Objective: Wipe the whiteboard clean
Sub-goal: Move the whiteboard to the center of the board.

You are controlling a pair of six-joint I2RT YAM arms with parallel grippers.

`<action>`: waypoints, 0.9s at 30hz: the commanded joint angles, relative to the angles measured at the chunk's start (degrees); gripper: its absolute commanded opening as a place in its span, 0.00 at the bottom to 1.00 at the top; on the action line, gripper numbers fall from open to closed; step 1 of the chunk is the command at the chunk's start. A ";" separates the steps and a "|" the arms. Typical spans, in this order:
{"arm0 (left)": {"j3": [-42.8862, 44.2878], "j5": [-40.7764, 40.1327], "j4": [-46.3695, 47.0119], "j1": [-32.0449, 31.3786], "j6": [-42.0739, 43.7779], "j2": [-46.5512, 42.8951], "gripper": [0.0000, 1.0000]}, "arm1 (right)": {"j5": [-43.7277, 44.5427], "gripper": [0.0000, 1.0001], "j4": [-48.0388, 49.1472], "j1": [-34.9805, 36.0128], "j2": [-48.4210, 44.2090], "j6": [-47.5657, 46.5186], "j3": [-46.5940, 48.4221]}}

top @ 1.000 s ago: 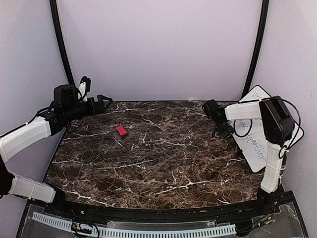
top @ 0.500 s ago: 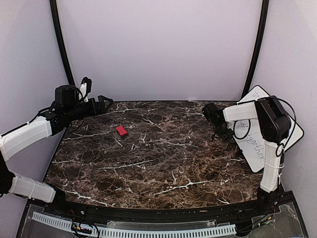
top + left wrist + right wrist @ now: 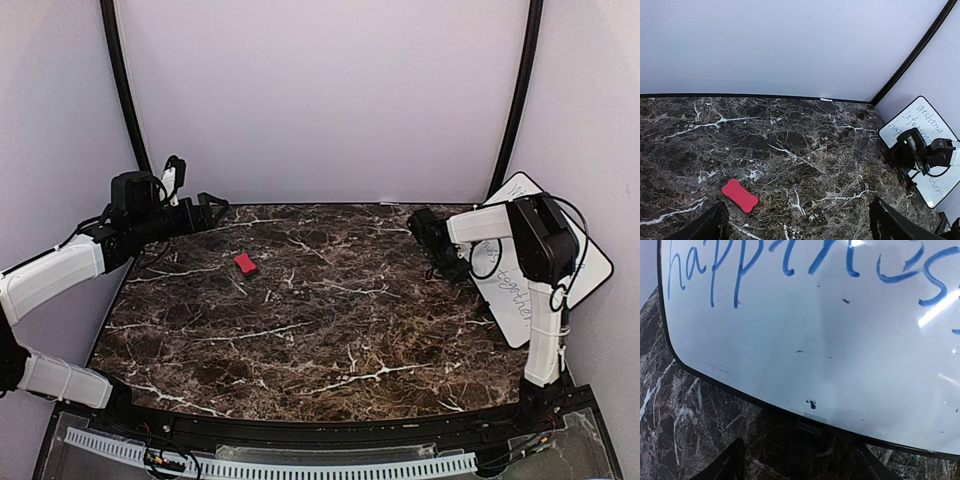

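The right gripper (image 3: 799,452) hung spread and empty, the whiteboard (image 3: 815,350) edge just ahead; a skewed pinch might slip off its glossy rim. The left gripper (image 3: 801,222) gaped too.

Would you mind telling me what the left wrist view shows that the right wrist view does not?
Only the left wrist view shows the red eraser lying on the marble table, the back wall, and the right arm in front of the whiteboard. Only the right wrist view shows the blue handwriting up close and small dark specks near the board's edge. Both show the whiteboard with writing on it and the marble table.
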 commanded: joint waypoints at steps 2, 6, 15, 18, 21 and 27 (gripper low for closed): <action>-0.48 0.92 0.89 -0.21 -0.10 -0.13 0.96 | 2.50 0.65 -2.52 -0.92 2.11 -1.00 3.08; -0.48 1.03 0.89 -0.17 -0.15 -0.04 0.95 | 2.47 0.60 -2.69 -1.18 2.39 -0.80 3.46; -0.50 1.32 0.98 -0.21 -0.19 0.13 0.94 | 3.29 0.48 -3.11 -1.75 2.75 -0.98 4.44; -0.40 1.39 0.89 -0.21 -0.19 0.21 0.94 | 3.34 0.46 -3.50 -1.89 3.05 -1.08 4.94; -0.39 1.58 0.93 -0.24 -0.24 0.29 0.94 | 3.33 0.37 -3.79 -1.89 3.34 -1.25 5.40; -0.43 1.81 1.05 -0.21 -0.43 0.53 0.93 | 3.04 0.29 -3.34 -1.89 3.53 -2.56 5.72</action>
